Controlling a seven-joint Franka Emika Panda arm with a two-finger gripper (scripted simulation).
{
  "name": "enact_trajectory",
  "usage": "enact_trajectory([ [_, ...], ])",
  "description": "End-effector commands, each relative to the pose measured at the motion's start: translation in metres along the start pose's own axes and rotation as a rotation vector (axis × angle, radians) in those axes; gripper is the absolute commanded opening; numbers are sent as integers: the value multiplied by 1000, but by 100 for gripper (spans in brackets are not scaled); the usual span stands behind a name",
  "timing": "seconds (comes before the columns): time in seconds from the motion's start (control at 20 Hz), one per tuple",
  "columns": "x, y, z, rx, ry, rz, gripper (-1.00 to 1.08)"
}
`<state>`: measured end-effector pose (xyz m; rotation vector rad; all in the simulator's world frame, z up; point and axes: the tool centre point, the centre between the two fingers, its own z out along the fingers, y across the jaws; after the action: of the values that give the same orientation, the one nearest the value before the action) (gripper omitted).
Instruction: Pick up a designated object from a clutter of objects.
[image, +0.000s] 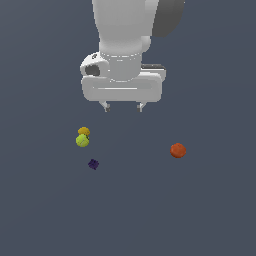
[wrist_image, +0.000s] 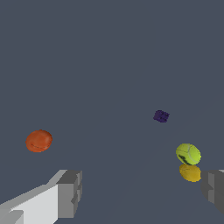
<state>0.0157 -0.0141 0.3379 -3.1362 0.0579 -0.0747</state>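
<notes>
Dark purple and smallest of the four pieces, the block (image: 93, 164) lies on the grey floor (image: 200, 215) below the gripper (image: 123, 106) and off toward the exterior view's left, nearer the camera than the fingers; the gripper hangs clear above with its fingers spread wide and empty. A lime-green ball (image: 82, 141) touching a yellow-orange lump (image: 84, 131) sits just beside the block, while the orange-red ball (image: 178, 150) lies well apart on the other side
</notes>
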Motion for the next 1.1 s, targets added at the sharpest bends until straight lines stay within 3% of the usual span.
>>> enact_trajectory([
  [0.0, 0, 0, 0, 0, 0, 0, 100],
  [0.55, 5, -21, -20, 33, 47, 0, 100],
  [1.05, 16, -6, 7, 34, 35, 40, 100],
])
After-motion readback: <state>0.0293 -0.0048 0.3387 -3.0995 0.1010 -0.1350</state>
